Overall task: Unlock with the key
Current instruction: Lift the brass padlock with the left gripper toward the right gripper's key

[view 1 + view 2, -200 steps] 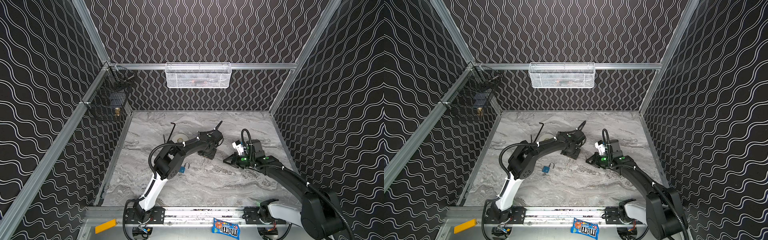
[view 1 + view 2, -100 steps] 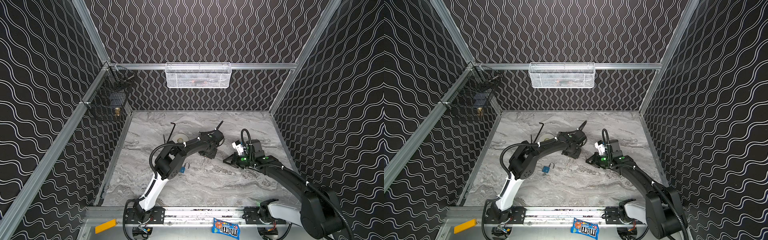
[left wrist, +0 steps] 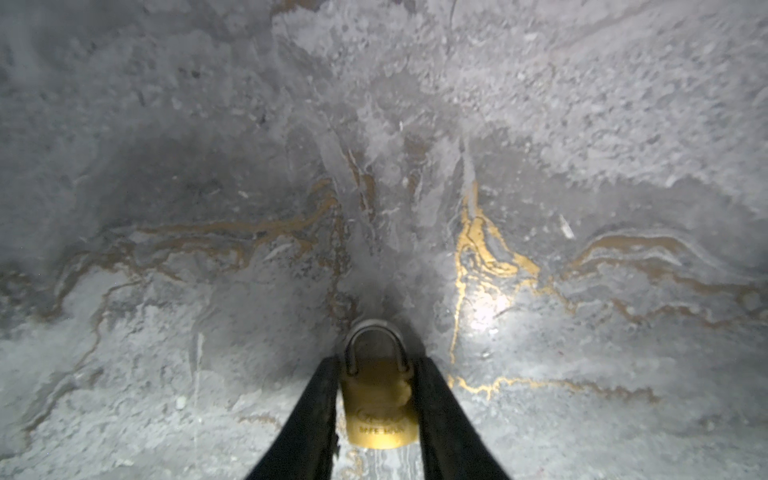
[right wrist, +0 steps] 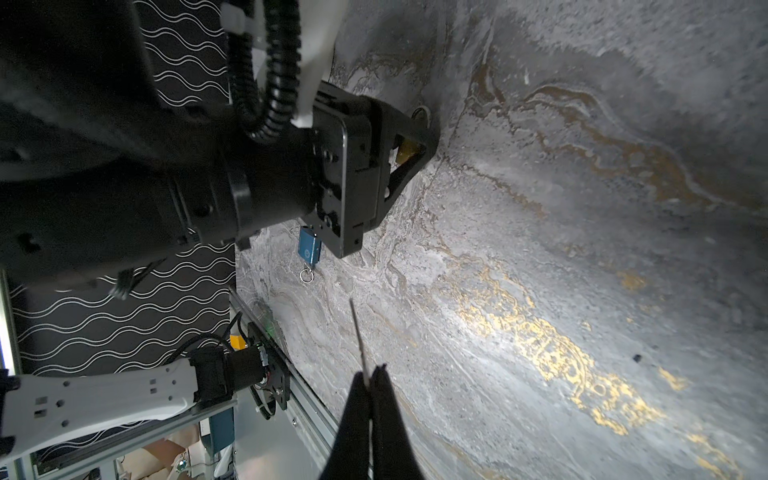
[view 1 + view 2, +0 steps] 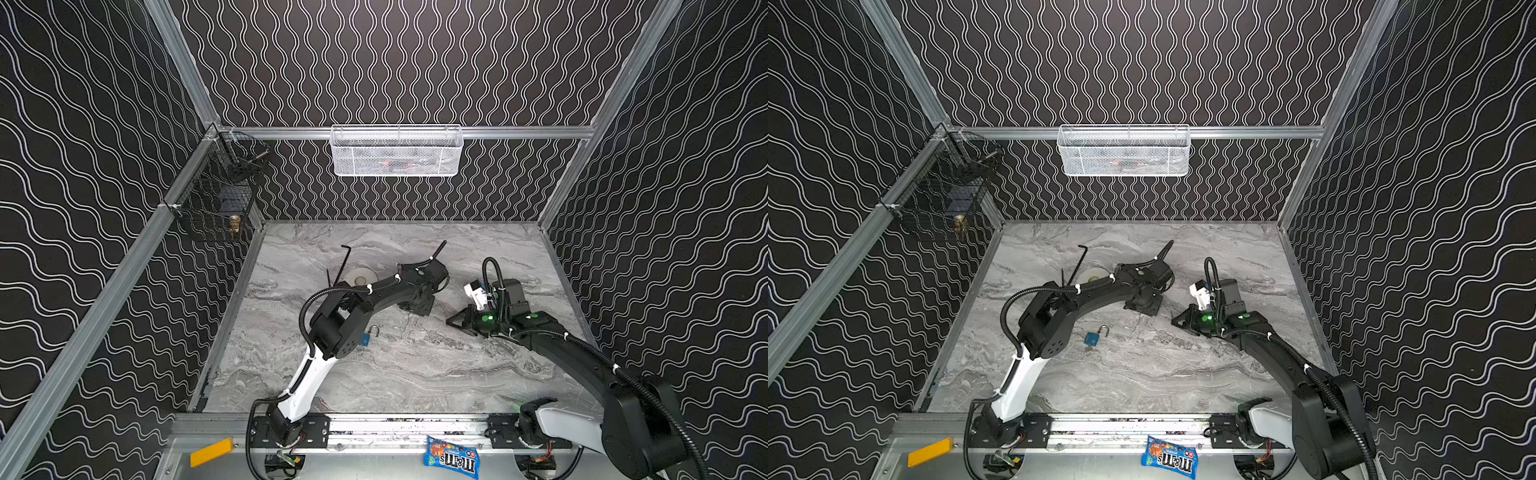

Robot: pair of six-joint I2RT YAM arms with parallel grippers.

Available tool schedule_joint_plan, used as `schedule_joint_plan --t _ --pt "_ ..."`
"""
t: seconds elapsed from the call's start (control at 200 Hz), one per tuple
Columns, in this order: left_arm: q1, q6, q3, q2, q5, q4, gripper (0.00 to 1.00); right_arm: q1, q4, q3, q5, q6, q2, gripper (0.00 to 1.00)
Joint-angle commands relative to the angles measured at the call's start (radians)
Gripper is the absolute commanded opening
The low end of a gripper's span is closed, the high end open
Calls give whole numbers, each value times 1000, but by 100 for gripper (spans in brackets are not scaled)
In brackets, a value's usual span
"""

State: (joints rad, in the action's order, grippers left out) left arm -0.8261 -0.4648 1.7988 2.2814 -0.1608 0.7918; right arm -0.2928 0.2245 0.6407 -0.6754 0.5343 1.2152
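We see two padlocks on the grey marbled table [image 5: 1142,374]. The brass padlock [image 3: 382,411], with a rounded yellow body and one curved steel shackle [image 3: 376,338], rests near the middle of the table, a little toward the far edge. The left gripper [image 3: 376,368] grasps it: two black fingers [image 3: 320,399] press its body from both sides. The blue padlock [image 5: 1091,338], small, square and smooth, lies apart, nearer the front edge, beside the left arm, with one small wire ring [image 4: 306,275] at its base. The right gripper [image 4: 371,372] is clenched on one key [image 4: 358,332], a thin silver blade sticking out between its fingertips, well above the table near the middle.
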Motion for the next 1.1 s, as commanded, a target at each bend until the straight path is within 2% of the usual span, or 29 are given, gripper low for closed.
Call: schedule_joint_plan --t 0.0,0.405,0.726,1.091 --pt "2 -1 -18 17 -7 105 37 1 -20 2 -7 -9 -1 0" --pt "1 -29 -32 9 11 116 36 1 -27 1 -1 -3 0 0" --pt "1 -54 -36 -8 26 104 30 1 -30 0 -5 -1 1 0" --pt "4 -115 -89 -112 41 57 26 1 4 17 5 -24 0 0"
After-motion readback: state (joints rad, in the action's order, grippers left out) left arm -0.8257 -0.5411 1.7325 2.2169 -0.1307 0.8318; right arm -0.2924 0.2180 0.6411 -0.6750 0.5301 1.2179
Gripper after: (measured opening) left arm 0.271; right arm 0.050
